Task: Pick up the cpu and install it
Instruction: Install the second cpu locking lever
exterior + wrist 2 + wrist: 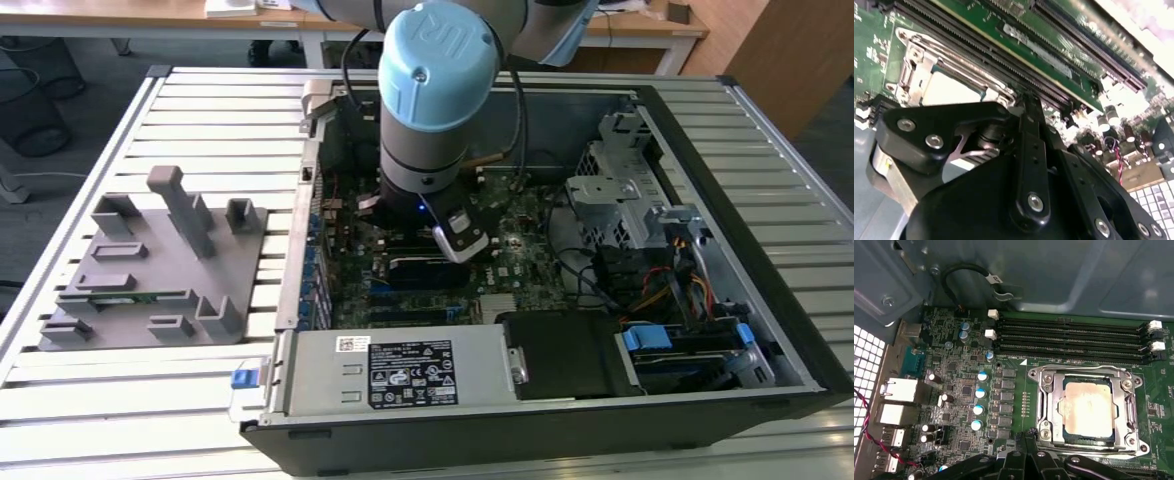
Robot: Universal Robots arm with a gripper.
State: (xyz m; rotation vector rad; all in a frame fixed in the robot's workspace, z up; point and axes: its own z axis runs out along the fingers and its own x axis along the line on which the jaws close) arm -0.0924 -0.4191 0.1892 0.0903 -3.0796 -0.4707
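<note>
An open computer case (561, 400) lies on a slatted desk (174, 410), with a grey fixture (154, 265) beside it toward the exterior view's left. The arm (434, 110) reaches down into the case over the green motherboard (964, 390). In the first wrist view the cpu (1088, 407) sits flat inside the socket frame (1043, 405), its pale metal top facing up, with four black memory slots (1069, 337) running alongside the frame. The gripper (1026, 440) hangs just above the board by the frame's edge, its black fingers (1029, 437) drawn together at the tips with nothing between them. The cpu lies just beyond the fingertips, apart from them and not touched. In the second wrist view the cpu (951, 90) shows past the gripper's (1026, 107) body, in its frame (914, 55).
</note>
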